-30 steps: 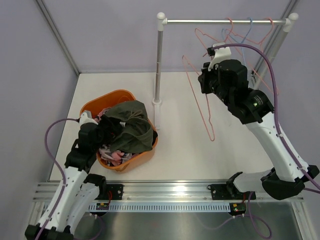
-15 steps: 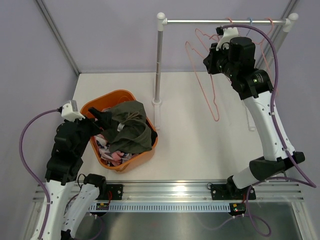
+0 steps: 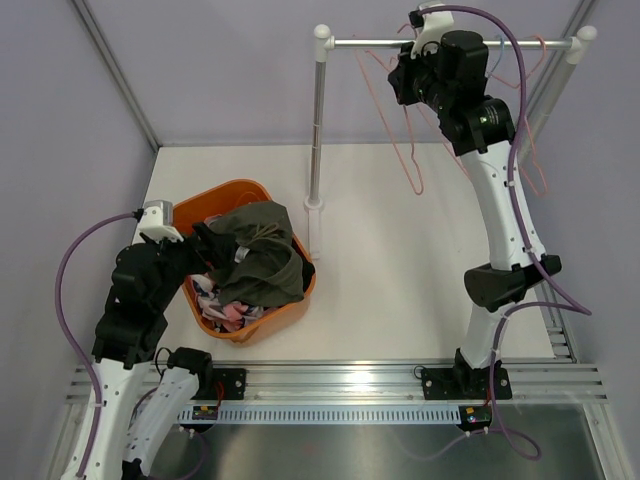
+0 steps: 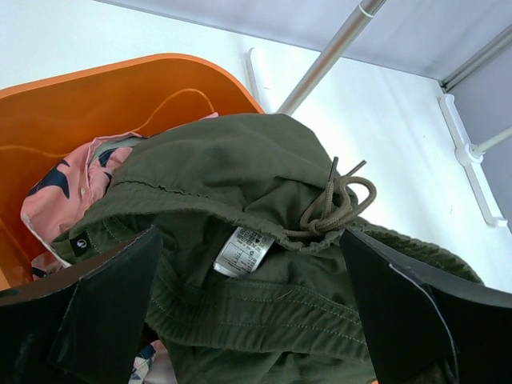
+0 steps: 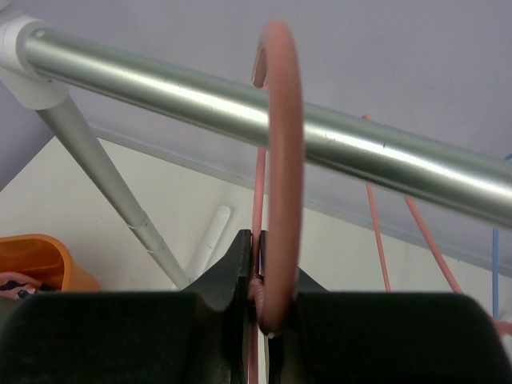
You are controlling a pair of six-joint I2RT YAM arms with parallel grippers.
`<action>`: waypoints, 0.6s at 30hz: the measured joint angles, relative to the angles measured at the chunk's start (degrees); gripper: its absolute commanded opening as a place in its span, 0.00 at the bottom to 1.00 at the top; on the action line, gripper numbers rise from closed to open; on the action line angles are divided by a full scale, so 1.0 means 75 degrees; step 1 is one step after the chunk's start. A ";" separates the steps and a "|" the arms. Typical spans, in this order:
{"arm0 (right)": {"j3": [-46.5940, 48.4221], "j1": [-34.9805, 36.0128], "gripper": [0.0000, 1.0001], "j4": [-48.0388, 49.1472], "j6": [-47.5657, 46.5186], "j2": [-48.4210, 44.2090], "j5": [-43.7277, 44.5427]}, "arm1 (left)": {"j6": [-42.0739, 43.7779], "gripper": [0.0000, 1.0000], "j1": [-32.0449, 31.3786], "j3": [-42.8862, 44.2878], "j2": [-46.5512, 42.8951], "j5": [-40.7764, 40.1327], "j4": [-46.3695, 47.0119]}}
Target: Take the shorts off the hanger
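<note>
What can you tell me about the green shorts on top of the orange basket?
The olive green cloth shorts lie crumpled on top of the pile in the orange plastic basket. They look soft and wrinkled, with a gathered waistband, a matching drawstring cord tied in a loose knot, and a small white label inside. They rest on pink patterned shorts and cover part of the basket's rim.

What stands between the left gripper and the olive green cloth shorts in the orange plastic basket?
Nothing visible. The olive green cloth shorts lie uppermost in the orange plastic basket, bare between the open fingers of the left gripper.
</note>
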 measured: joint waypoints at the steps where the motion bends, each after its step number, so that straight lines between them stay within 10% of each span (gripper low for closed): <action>1: 0.0134 0.0000 0.00 0.0023 -0.0012 0.0125 0.0026 | 0.0047 0.99 0.0000 0.0000 0.0000 0.0026 -0.0009; 18: 0.0396 0.0000 0.00 0.0580 0.0187 0.1259 -0.0015 | 0.0315 0.99 0.0000 -0.0003 -0.0157 0.0163 -0.0099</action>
